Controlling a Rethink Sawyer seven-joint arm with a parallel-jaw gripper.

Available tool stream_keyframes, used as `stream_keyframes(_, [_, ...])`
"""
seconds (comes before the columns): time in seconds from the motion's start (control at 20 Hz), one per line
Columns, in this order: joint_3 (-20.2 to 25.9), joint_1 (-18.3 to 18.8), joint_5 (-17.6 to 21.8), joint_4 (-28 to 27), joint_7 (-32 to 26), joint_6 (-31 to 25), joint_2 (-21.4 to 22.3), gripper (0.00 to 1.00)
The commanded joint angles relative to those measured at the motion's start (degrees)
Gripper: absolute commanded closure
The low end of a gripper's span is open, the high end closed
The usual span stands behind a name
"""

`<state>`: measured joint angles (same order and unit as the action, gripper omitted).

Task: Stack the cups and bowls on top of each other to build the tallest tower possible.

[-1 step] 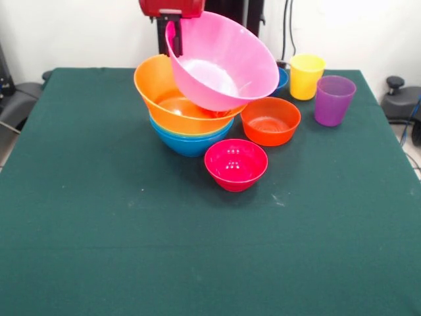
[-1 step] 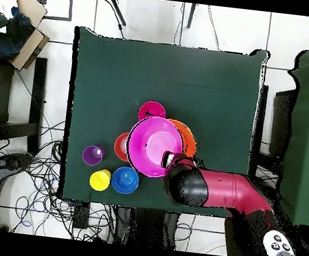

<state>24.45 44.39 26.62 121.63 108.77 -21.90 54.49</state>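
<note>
My gripper (image 1: 175,38) (image 2: 169,160) is shut on the rim of the large pink bowl (image 1: 223,62) (image 2: 152,146). The bowl hangs tilted, its lower edge resting in or just over the large orange bowl (image 1: 161,99) (image 2: 188,139). That orange bowl is nested on a light blue bowl (image 1: 191,143), the tower's base. Loose on the cloth are a crimson bowl (image 1: 235,164) (image 2: 151,110) and an orange-red bowl (image 1: 270,121) (image 2: 120,145). A dark blue bowl (image 1: 283,79) (image 2: 125,180) is half hidden behind the pink one. The yellow cup (image 1: 306,76) (image 2: 100,180) and purple cup (image 1: 333,99) (image 2: 92,155) stand upright.
The table (image 1: 99,230) (image 2: 122,68) has a dark green cloth. Dark chairs (image 2: 308,137) flank it. A cardboard box (image 2: 27,26) sits off one corner, and cables (image 2: 41,176) lie on the floor near the cups' side.
</note>
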Motion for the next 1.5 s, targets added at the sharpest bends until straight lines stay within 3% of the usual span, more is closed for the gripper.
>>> stream_keyframes(0.05, [2.17, -0.27, 3.81, -3.46, -2.30, 0.76, -3.59, 1.00])
stream_keyframes(0.35, [3.45, 1.94, 4.81, -5.45, -5.39, -0.90, -4.79, 1.00])
stream_keyframes(1.45, [1.98, 0.75, 7.03, -4.70, -2.25, 0.47, -4.82, 1.00])
stream_keyframes(1.5, [2.21, 0.98, 6.94, -4.73, -2.53, 0.30, -4.92, 0.00])
